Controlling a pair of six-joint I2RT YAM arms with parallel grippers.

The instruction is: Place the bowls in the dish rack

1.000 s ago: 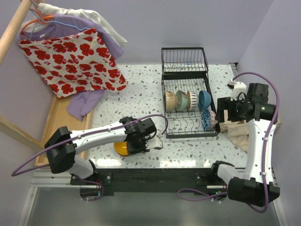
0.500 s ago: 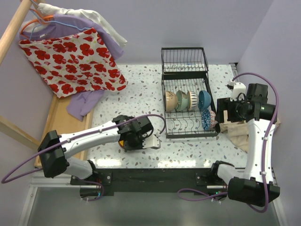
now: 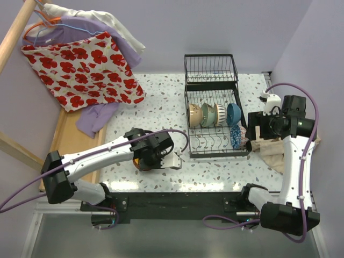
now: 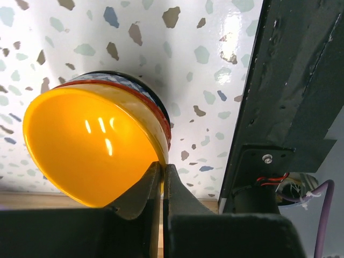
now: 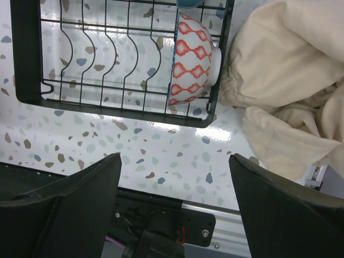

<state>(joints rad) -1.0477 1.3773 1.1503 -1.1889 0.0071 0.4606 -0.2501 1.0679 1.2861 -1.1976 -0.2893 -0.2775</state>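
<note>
My left gripper (image 4: 163, 172) is shut on the rim of the orange-yellow bowl (image 4: 91, 145), which tilts just above the speckled table. In the top view the gripper (image 3: 154, 155) covers most of that bowl (image 3: 140, 162), left of the black wire dish rack (image 3: 215, 153). Cream (image 3: 194, 115), pale green (image 3: 207, 114), patterned (image 3: 219, 114) and blue (image 3: 234, 113) bowls stand on edge in the rack. A bowl with a red diamond pattern (image 5: 193, 59) stands at the rack's near right corner (image 5: 107, 102). My right gripper (image 5: 175, 158) is open and empty, to the right of the rack.
The rack's higher basket section (image 3: 210, 70) is at the back. A cream cloth (image 5: 279, 80) lies right of the rack. Flowered and purple clothes (image 3: 86, 64) hang at the back left over a wooden tray (image 3: 64, 140). The table's near edge is close behind my left gripper.
My left gripper has closed on the orange-yellow bowl and moved it away from the near edge, a little toward the back. The right arm has not moved.
</note>
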